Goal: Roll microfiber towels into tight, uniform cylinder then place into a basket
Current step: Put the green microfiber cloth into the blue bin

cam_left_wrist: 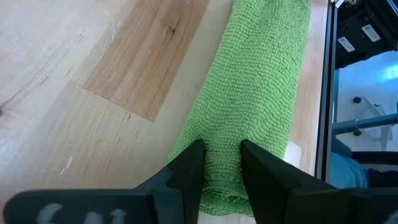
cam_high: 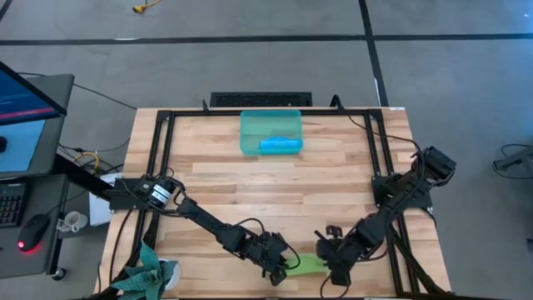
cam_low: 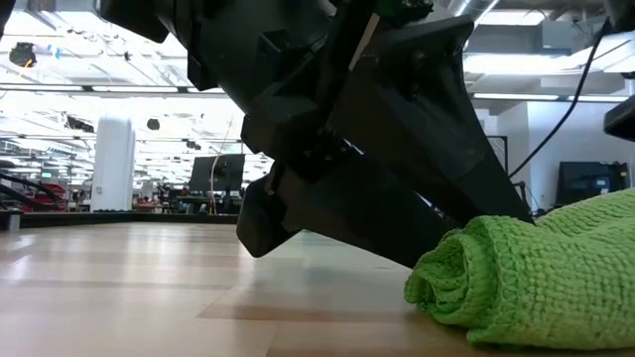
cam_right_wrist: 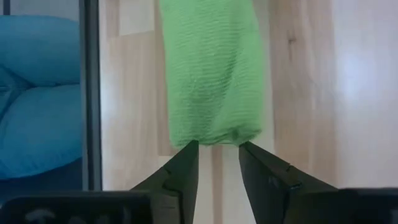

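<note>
lime green towel [cam_low: 541,283], rolled into a nubbly cylinder at table's six o'clock; left gripper [cam_left_wrist: 219,163] pinches one end, right gripper [cam_right_wrist: 217,152] spread just off the other.

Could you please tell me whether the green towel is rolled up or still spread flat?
Rolled: the green towel lies as a cylinder on the table.

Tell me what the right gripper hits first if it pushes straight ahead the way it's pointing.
The right gripper would likely meet the near end of the rolled lime green towel first; that end lies just beyond its parted fingertips, seemingly not yet gripped, though depth is hard to judge.
</note>
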`<move>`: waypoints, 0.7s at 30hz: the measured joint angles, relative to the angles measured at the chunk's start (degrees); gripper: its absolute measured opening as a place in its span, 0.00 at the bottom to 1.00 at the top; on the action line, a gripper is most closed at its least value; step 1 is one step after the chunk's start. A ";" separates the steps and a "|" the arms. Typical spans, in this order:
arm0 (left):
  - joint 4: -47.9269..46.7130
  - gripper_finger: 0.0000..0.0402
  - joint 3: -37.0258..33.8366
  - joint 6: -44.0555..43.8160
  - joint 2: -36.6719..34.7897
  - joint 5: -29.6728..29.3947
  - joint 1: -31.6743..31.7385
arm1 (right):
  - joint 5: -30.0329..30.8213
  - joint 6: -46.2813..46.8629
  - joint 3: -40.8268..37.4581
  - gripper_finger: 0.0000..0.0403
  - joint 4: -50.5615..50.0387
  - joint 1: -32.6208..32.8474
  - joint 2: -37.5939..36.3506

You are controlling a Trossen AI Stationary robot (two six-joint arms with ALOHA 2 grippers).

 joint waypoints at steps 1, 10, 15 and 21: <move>0.00 0.25 0.00 0.00 0.00 0.02 0.00 | 0.21 0.56 0.00 0.34 0.13 0.34 0.00; -0.02 0.25 0.00 0.00 0.00 0.08 0.00 | 2.48 2.97 0.06 0.34 1.12 2.86 -2.04; 0.00 0.24 0.00 0.02 0.00 0.09 -0.01 | 15.21 0.66 0.16 0.34 4.53 5.22 -6.01; 0.00 0.24 0.00 0.36 0.00 0.10 -0.02 | 27.28 -4.65 0.16 0.34 9.00 6.16 -3.42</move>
